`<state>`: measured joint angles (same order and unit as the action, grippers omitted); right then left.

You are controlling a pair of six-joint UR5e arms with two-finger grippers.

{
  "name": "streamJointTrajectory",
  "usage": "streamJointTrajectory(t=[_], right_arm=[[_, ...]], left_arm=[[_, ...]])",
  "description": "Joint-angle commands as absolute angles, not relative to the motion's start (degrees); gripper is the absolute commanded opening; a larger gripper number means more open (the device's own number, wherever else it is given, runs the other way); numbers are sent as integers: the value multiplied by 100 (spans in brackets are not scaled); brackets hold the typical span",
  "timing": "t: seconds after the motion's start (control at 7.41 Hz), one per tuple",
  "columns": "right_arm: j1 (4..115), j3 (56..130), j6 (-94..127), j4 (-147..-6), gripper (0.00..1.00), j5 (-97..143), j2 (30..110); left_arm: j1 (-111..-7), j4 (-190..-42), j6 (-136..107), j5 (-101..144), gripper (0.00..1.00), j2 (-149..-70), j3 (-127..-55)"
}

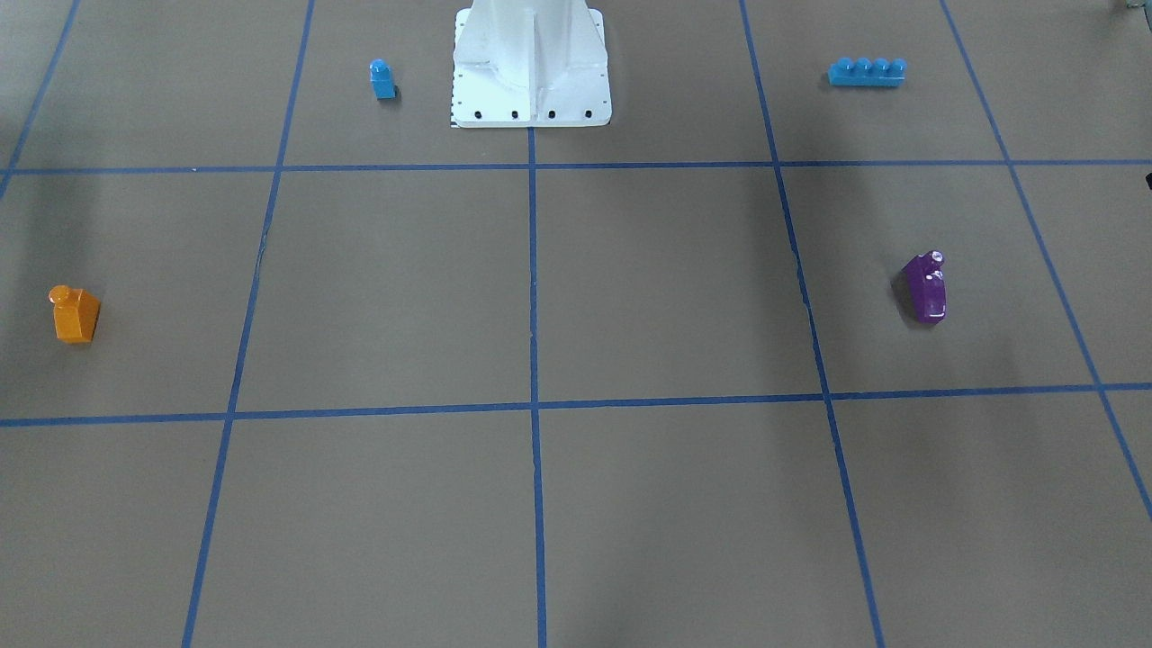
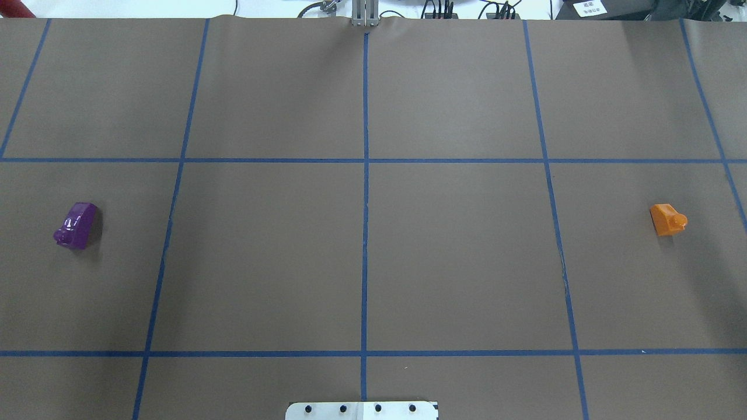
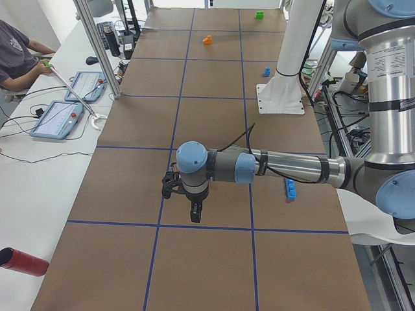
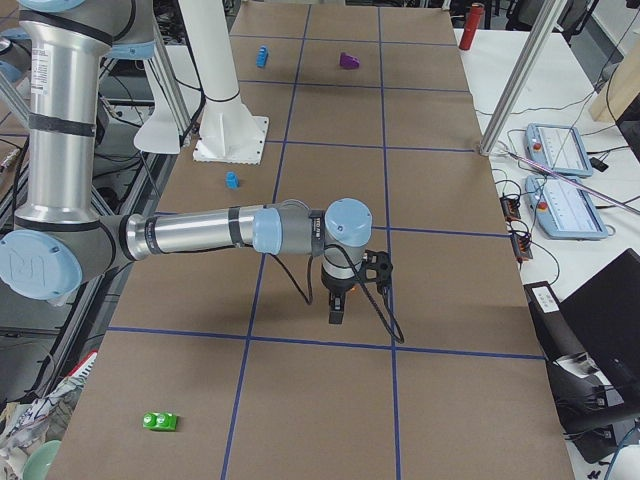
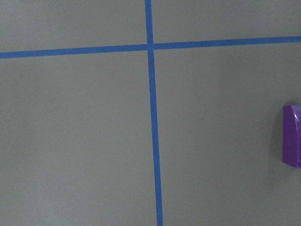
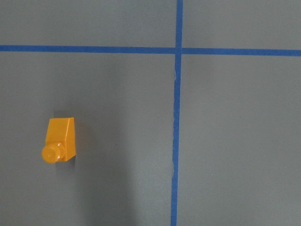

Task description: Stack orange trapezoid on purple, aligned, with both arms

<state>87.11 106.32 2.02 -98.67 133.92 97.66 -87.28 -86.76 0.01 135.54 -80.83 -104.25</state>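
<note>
The orange trapezoid lies on the brown table mat on the robot's right side; it also shows in the overhead view and the right wrist view. The purple block lies on the robot's left side, seen from overhead and at the right edge of the left wrist view. My left gripper hangs over the mat and shows only in the exterior left view. My right gripper shows only in the exterior right view. I cannot tell whether either is open or shut.
A small blue single-stud block and a long blue four-stud brick lie either side of the white robot base. A green block lies at the table's right end. A red cylinder lies at the left end.
</note>
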Motion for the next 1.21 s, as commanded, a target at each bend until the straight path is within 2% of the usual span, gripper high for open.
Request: streamJointTrajectory(t=[0.0, 0.81, 1.08], right_arm=[[8710, 10643, 211, -9861, 100, 13421, 9747], [8710, 10608, 193, -9870, 100, 13438, 9756], [8710, 10617, 193, -9870, 100, 13438, 9756]], left_arm=[[-8728, -8675, -26, 13553, 100, -8068, -10406], [-8597, -8886, -79, 13623, 100, -8068, -10485], [-7931, -9112, -628, 13623, 100, -8103, -10485]])
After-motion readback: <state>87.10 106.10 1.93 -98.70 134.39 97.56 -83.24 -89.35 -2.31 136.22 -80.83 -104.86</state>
